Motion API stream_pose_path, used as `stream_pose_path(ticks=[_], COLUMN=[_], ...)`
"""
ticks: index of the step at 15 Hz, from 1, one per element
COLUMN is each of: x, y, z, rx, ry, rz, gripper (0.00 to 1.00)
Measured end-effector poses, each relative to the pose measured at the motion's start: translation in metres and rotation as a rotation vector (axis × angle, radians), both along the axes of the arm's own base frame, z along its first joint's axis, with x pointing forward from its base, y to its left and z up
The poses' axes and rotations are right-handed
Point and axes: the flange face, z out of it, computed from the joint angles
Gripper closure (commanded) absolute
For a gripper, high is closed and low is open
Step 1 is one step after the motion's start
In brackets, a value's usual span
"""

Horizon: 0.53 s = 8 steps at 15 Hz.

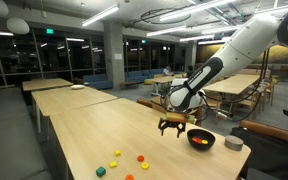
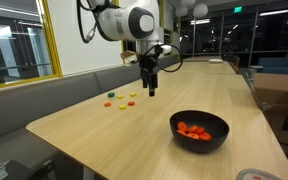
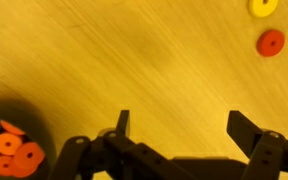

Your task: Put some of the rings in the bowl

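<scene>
Black bowl [image 2: 199, 146] holds orange rings [image 2: 194, 130]; claw [image 3: 179, 118] hangs, jaws apart.

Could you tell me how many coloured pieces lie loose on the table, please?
6, clustered on the table away from the bowl: three yellow, one red, one green, one orange. Others may be hidden.

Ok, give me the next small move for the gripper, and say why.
Probably shift the open, empty gripper toward the small round red plastic ring lying on the wooden table, then lower over it. The round black bowl already holds several orange and red rings, and the wrist view shows nothing between the jaws, so another pickup seems due.
</scene>
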Motion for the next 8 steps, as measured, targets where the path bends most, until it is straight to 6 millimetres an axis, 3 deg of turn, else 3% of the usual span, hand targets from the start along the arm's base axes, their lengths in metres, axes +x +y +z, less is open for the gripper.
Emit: stream_pose_path(ticks=[4, 8], x=[0.029, 0.053], y=[0.084, 0.149], z=[-0.006, -0.02], rx=[-0.003, -0.018], ry=[0.038, 0.092], rz=[0.134, 0.258], gripper=[0.0, 0.0])
